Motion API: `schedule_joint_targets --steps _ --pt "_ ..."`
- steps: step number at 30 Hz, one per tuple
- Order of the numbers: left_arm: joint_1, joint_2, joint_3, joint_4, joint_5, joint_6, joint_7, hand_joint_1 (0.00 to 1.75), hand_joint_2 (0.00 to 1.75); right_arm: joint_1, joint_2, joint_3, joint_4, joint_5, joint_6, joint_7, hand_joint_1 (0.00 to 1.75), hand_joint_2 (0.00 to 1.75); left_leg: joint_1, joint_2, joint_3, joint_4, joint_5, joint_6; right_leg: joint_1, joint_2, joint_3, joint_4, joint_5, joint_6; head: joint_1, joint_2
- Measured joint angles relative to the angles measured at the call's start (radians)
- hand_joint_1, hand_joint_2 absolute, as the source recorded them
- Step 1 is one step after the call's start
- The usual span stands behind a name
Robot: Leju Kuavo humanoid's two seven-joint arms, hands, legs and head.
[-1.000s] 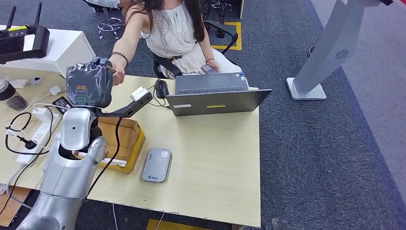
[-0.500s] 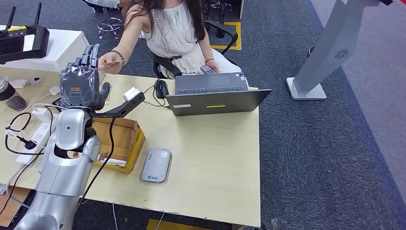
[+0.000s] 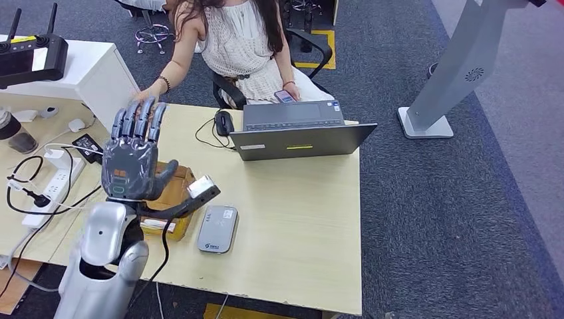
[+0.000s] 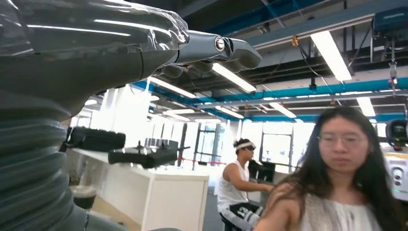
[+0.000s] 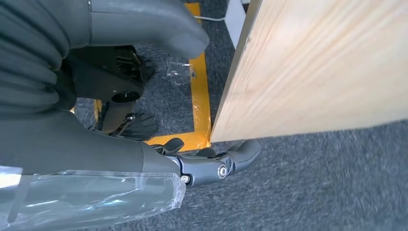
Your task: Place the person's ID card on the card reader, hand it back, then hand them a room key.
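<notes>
Our left hand (image 3: pixel 133 159) raised over the brown cardboard box (image 3: pixel 174 197), fingers (image 3: pixel 136 123) spread, holding nothing | grey rounded card reader (image 3: pixel 217 228) on pale wooden desk (image 3: pixel 299 219) just beside box, long axis running away from us | ID card: cannot tell | right hand (image 5: pixel 144 163) below desk edge, fingers open, farther off

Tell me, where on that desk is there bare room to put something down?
The widest bare patch of the table lies between the laptop, the grey card reader and the table's right edge. The left side is crowded: the cardboard box, power strip with cables, and the robot's raised left hand.
</notes>
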Motion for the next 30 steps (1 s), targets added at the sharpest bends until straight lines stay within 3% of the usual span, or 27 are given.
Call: schedule_joint_targets --steps 7,13,30 --pt "0.21 0.03 -0.019 -0.109 0.028 0.008 -0.002 0.0 1.75 0.026 -0.003 -0.053 -0.005 -0.03 0.003 -0.022 0.0 1.75 0.0 0.0 -0.001 0.0 0.0 0.0 0.0 0.0 -0.001 0.0 0.0 0.0 0.0 0.0" --pt "0.305 0.04 -0.011 -0.124 0.048 0.02 -0.01 0.0 1.75 0.032 -0.008 -0.086 -0.008 -0.026 0.006 -0.027 0.0 1.75 0.0 0.0 -0.001 0.0 0.0 0.0 0.0 0.0 -0.001 0.0 0.0 0.0 0.0 0.0" --pt "0.405 0.016 0.092 -0.078 0.101 0.048 0.005 0.0 1.75 0.035 -0.011 -0.131 -0.009 0.014 0.0 -0.014 0.0 1.75 0.0 0.0 -0.002 0.0 0.0 0.0 0.0 -0.001 -0.002 0.0 0.0 0.0 0.0 0.0"
